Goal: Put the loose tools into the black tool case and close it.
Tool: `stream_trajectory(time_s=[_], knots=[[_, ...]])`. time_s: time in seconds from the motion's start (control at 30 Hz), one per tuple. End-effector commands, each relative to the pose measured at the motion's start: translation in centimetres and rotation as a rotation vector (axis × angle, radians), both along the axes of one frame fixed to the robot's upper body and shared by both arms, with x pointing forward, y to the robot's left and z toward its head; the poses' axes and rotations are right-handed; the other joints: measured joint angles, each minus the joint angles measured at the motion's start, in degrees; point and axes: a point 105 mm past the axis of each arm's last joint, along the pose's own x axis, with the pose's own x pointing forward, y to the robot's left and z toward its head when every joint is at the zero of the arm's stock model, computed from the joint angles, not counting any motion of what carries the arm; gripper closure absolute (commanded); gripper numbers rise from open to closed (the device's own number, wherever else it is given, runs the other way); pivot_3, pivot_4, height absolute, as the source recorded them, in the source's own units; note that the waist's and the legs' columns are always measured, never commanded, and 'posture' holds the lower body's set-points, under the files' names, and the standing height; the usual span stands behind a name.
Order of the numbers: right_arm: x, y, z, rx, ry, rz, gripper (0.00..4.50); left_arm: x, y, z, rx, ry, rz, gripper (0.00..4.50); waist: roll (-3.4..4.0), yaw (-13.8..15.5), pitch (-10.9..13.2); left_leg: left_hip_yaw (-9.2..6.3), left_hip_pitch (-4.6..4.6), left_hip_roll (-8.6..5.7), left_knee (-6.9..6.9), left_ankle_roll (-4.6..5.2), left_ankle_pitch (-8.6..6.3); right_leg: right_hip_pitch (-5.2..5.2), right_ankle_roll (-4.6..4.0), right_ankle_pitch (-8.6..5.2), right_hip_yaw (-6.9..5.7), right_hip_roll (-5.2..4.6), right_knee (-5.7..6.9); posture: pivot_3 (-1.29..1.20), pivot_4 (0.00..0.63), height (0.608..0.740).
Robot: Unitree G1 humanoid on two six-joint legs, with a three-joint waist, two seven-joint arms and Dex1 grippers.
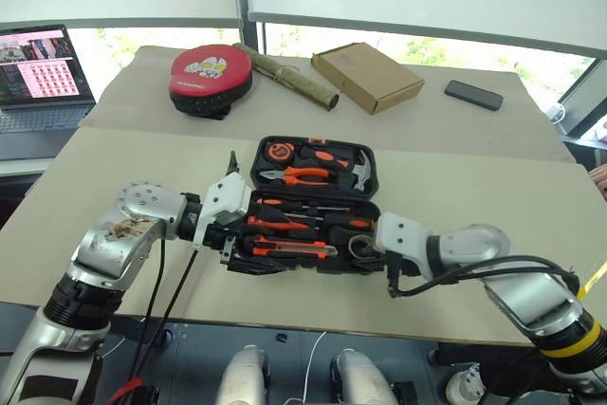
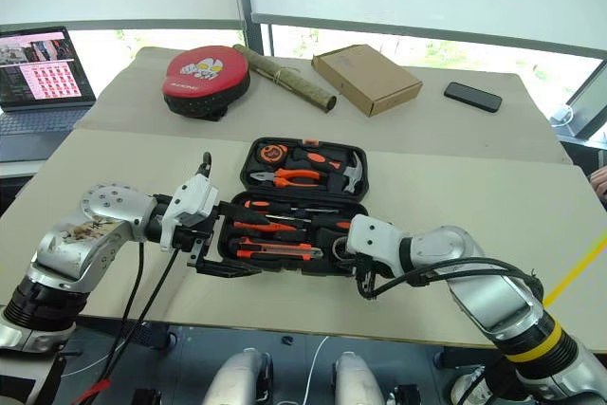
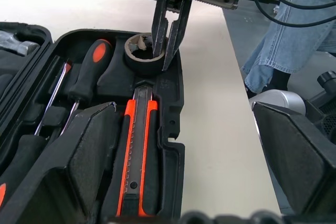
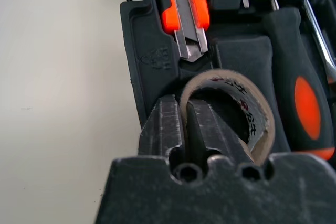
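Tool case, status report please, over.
Left tool open at the black tool case's near left corner. Right tool astride the tape roll's wall in its recess. Utility knife and screwdrivers seated; lid open, nothing blocking it.

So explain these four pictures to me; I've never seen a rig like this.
This is a two-armed humanoid robot. The two wide pictures come from cameras in its head, looking down over its arms. The two close-ups come from cameras on its wrists, each looking along that arm's grasping tool.

On the table lies an open black tool case with orange-and-black tools already in its recesses, among them a utility knife. Farther back are a red-and-black round pad, a cardboard box and a phone; a laptop sits off to the left.

The left tool is wide open at the case's left end, holding nothing. The right tool is at a roll of tape in the case.
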Motion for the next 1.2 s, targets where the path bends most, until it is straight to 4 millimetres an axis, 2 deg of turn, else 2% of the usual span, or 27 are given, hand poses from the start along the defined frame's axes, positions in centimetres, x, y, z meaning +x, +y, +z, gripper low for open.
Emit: stream_trajectory(time_s=[0.03,0.27,0.4,0.5,0.67,0.77,0.8,0.83,1.17,1.2], knots=[[-0.9,0.3,0.3,-0.006,0.028,0.048,2.43,0.0,-0.3,0.8,-0.005,-0.044,-0.007,0.0,0.0,0.2,0.0,0.0,0.0,0.0,0.0,0.0,0.0,0.0,0.0,0.0,0.0,0.0,0.0,0.0,0.15,0.74],[-2.2,0.8,3.4,0.085,0.032,0.078,0.06,0.4,-0.4,0.8,-0.011,-0.047,0.018,0.0,0.0,0.3,0.0,-0.03,-0.11,0.03,-0.05,0.0,-0.01,-0.11,0.0,0.0,-0.02,0.03,-0.02,0.0,0.15,0.74],[-2.0,0.4,4.3,0.12,0.045,0.048,0.06,0.5,-0.7,0.9,-0.021,-0.053,0.02,0.0,0.0,0.3,0.0,-0.02,-0.13,0.02,-0.01,0.0,0.0,-0.1,0.0,0.0,-0.02,0.01,-0.01,0.0,0.15,0.74],[-2.1,0.0,3.5,0.092,0.045,0.04,0.06,0.5,-0.9,0.9,-0.024,-0.057,0.019,0.0,0.0,0.4,0.0,-0.02,-0.13,0.02,-0.01,0.0,0.0,-0.11,0.0,0.0,-0.02,0.02,-0.01,0.0,0.15,0.74],[-1.8,-0.2,3.6,0.125,0.052,0.011,0.06,0.7,-0.7,1.1,-0.025,-0.06,0.023,0.0,0.0,0.4,0.0,-0.02,-0.13,0.01,-0.01,0.0,0.0,-0.11,0.0,0.0,-0.01,0.02,0.0,0.0,0.15,0.74],[-1.5,-0.2,3.0,0.124,0.048,-0.001,0.06,0.7,-0.6,1.1,-0.024,-0.062,0.025,0.0,0.0,0.4,0.0,-0.02,-0.13,0.02,-0.01,0.0,0.0,-0.12,0.0,0.0,-0.01,0.03,0.02,0.0,0.15,0.74],[-1.4,-0.2,2.8,0.131,0.056,-0.009,0.57,0.7,-0.7,1.1,-0.025,-0.063,0.024,0.0,0.0,0.4,0.0,-0.03,-0.13,0.02,-0.01,0.0,0.0,-0.12,0.0,0.0,-0.01,0.03,0.01,0.0,0.15,0.74],[-1.3,-0.3,2.5,0.126,0.059,-0.016,0.77,0.7,-0.7,1.2,-0.026,-0.063,0.023,0.0,0.0,0.4,0.0,-0.03,-0.13,0.02,-0.01,0.0,0.0,-0.12,0.0,0.0,-0.01,0.03,0.01,0.0,0.15,0.74],[-1.0,-0.6,1.0,0.094,0.074,-0.037,4.23,1.0,-0.5,1.3,-0.017,-0.066,0.031,0.0,0.0,0.4,0.0,-0.02,-0.13,0.01,-0.01,0.0,0.0,-0.11,0.0,0.0,-0.01,0.02,0.01,0.0,0.15,0.74],[-1.1,-0.9,1.1,0.083,0.073,-0.034,4.47,1.0,-0.5,1.3,-0.015,-0.066,0.033,0.0,0.0,0.4,0.0,-0.02,-0.13,0.01,-0.01,0.0,0.0,-0.11,0.0,0.0,-0.01,0.02,0.01,0.0,0.15,0.74]])
